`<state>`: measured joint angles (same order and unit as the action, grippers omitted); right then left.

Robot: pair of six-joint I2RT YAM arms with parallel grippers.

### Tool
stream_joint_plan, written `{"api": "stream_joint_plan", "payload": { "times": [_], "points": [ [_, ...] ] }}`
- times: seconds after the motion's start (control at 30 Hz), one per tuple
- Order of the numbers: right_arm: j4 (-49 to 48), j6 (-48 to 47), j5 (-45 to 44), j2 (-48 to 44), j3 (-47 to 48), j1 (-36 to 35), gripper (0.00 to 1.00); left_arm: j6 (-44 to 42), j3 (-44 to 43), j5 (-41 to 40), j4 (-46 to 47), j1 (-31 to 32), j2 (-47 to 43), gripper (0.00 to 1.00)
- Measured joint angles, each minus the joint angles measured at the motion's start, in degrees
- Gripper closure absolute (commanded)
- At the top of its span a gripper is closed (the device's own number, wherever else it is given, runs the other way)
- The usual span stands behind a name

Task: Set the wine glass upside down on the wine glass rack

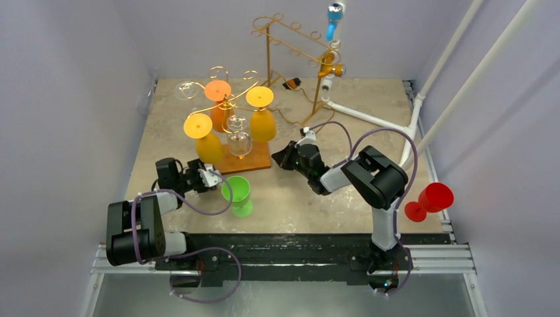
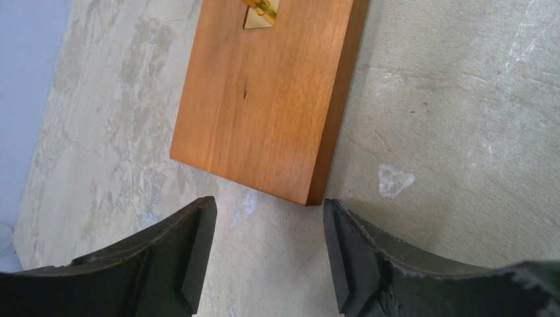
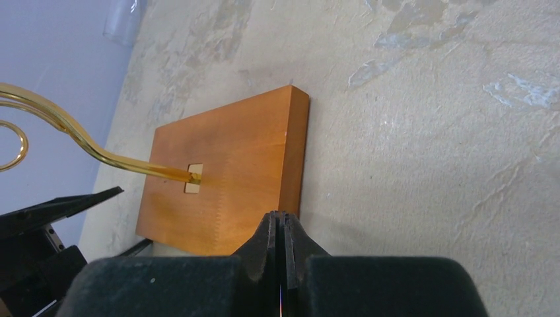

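Glass to be hung is, by my reading, the green wine glass (image 1: 236, 191), which is standing upright on the table (image 1: 370, 132), mouth up, just in front of the rack's wooden base (image 1: 254, 160). It is sitting just beside the left gripper (image 1: 214, 178), off to that gripper's right and not between its fingers; its stem is running vertically, so the long axis is crossing the low, level line of the jaws. The left arm is clearly the nearer one.

In the left wrist view the left gripper (image 2: 267, 218) is showing its jaws spread wide with nothing between them, aiming across bare table at the near corner of the wooden base (image 2: 264, 99). The arm is lying low, elbow folded back, wrist reaching forward and inward.

The right gripper (image 1: 285, 157) is resting low at the right end of the base, pointing at it, and its jaws (image 3: 282, 221) are pressed fully together, gripping nothing.

A red glass (image 1: 429, 198) is sitting well apart at the table's right edge. The next move is probably calling for the left jaws to swing right, around the stem or bowl.
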<state>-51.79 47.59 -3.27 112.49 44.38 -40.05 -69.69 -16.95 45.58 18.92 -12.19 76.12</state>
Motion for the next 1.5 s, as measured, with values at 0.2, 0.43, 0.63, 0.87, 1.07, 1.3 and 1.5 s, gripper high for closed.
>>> {"api": "stream_joint_plan", "payload": {
  "times": [0.2, 0.43, 0.63, 0.87, 1.07, 1.3, 1.5],
  "points": [
    [0.22, 0.55, -0.11, 2.78, 2.36, 0.00, 1.00, 0.02, 0.02, -0.07, 2.12, 0.00, 1.09, 0.37],
    [0.15, 1.31, 0.31, 5.20, 3.10, -0.11, 1.00, 0.07, -0.44, -0.48, 3.39, 0.00, 2.38, 0.36],
    [0.22, 1.51, 0.24, 5.51, 3.56, -0.55, 1.00, -0.50, -2.38, -2.36, 2.75, 0.24, 3.72, 0.36],
    [0.15, 2.03, 0.26, 6.45, 4.85, -0.90, 1.00, -1.57, -3.65, -4.42, 2.75, 0.33, 4.74, 0.36],
    [1.18, 2.05, -0.20, 7.26, 6.56, -2.32, 1.00, -1.16, -5.90, -7.13, 2.91, 0.33, 6.73, 0.35],
    [0.68, 2.38, -0.15, 8.11, 7.23, -4.70, 1.00, -0.85, -7.87, -9.20, 4.68, 0.33, 9.46, 0.35],
    [0.42, 2.60, 0.37, 8.22, 7.23, -7.19, 1.00, -0.87, -11.19, -11.28, 6.01, 0.33, 13.22, 0.35]
  ]
}}
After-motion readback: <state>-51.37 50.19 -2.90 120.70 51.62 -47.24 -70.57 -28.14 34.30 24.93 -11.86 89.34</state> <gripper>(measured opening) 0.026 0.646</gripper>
